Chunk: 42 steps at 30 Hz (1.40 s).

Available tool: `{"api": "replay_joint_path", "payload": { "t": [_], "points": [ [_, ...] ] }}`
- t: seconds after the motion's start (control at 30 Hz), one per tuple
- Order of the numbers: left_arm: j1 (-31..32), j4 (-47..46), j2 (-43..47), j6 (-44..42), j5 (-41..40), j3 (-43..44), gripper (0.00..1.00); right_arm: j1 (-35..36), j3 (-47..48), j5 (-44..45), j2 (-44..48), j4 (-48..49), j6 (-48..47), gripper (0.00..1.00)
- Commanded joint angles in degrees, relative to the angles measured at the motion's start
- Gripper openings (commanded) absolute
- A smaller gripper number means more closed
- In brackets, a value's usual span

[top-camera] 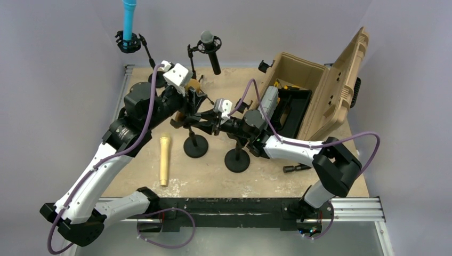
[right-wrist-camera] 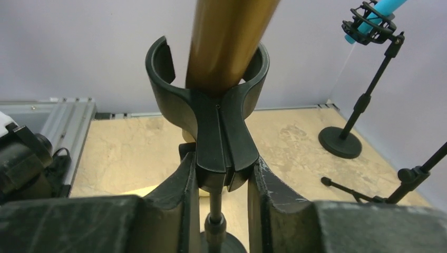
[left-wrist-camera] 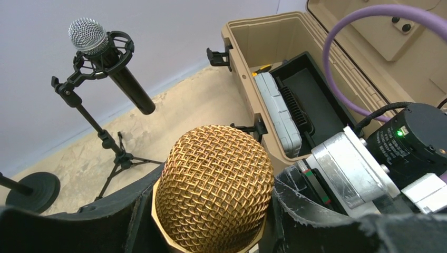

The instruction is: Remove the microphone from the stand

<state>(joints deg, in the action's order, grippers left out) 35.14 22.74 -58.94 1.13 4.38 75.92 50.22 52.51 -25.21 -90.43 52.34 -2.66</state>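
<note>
Gold microphone [left-wrist-camera: 213, 179] tight in left claw [left-wrist-camera: 213, 229], stand clip [right-wrist-camera: 219, 132] tight in right claw [right-wrist-camera: 221, 197].

Pretty clearly a robotics lab test cell. Plain grey walls [top-camera: 58, 80] box in a scuffed beige tabletop [top-camera: 213, 178] on three sides. An aluminium rail [top-camera: 357, 208] runs along the bottom of the top view with two robot arms [top-camera: 101, 170] bolted to it, and purple cables [left-wrist-camera: 400, 11] loop around loose. Scattered about are a blue mic [top-camera: 129, 18] at upper left and a tan hard case [top-camera: 341, 80] at right.
</note>
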Motion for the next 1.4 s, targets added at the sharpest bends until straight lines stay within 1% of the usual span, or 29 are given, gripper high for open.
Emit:
{"api": "replay_joint_path", "payload": {
  "t": [0.0,0.2,0.33,0.47,0.53,0.67,0.77,0.83,0.9,0.97,1.03,1.13,1.27,1.33,1.37],
  "points": [
    [-0.1,-2.9,1.2,2.0,2.3,0.6,0.0,-0.1,2.5,1.7,0.0,2.2,-1.8,0.0],
    [0.0,-1.8,1.2,2.2,3.2,2.2,0.0,-0.1,2.7,4.2,-0.8,0.6,-0.3,0.0],
    [0.0,0.0,1.5,1.4,7.6,6.2,0.0,-0.2,3.3,4.8,-1.2,-0.6,0.7,0.0],
    [0.0,4.2,1.7,-0.8,10.4,12.5,0.0,-0.3,3.7,5.6,-2.1,-0.9,1.3,0.0],
    [0.0,6.3,1.7,-0.9,12.9,15.7,0.0,-0.3,4.3,6.2,-2.9,-1.6,1.7,0.0],
    [0.0,7.1,1.7,1.0,20.8,20.8,0.0,-0.3,5.2,6.6,-3.7,-2.0,2.0,0.0],
    [0.1,6.9,3.0,3.2,20.4,23.9,0.0,-0.3,5.4,7.4,-3.8,-2.1,2.2,0.0],
    [0.0,6.9,4.5,3.2,19.5,25.9,0.0,-0.4,5.3,7.9,-4.0,-2.3,2.2,0.0],
    [0.0,7.5,5.8,2.1,17.4,28.9,0.0,-0.5,5.1,8.0,-3.8,-2.3,2.2,0.0],
    [0.0,9.7,6.8,-0.1,13.5,31.4,0.0,-0.6,4.4,8.3,-3.0,-1.9,2.2,0.0],
    [0.1,13.1,7.2,-3.5,7.1,32.8,0.0,-0.6,3.8,8.3,-2.0,-1.6,2.2,0.0],
    [0.1,19.6,5.9,-6.7,-6.1,32.4,0.0,-0.6,3.7,8.4,-0.7,-2.7,1.9,0.0],
    [-0.8,24.8,4.0,-6.5,-25.2,24.8,0.0,-0.7,2.3,9.2,0.8,-2.7,1.6,0.0],
    [-4.7,25.8,4.4,-3.6,-28.7,20.1,0.0,-0.6,1.4,9.2,1.5,-2.6,1.5,0.0],
    [-8.6,25.9,4.9,-0.8,-28.5,17.6,0.0,-0.6,0.9,9.1,1.8,-2.5,1.3,0.0]
  ]
}}
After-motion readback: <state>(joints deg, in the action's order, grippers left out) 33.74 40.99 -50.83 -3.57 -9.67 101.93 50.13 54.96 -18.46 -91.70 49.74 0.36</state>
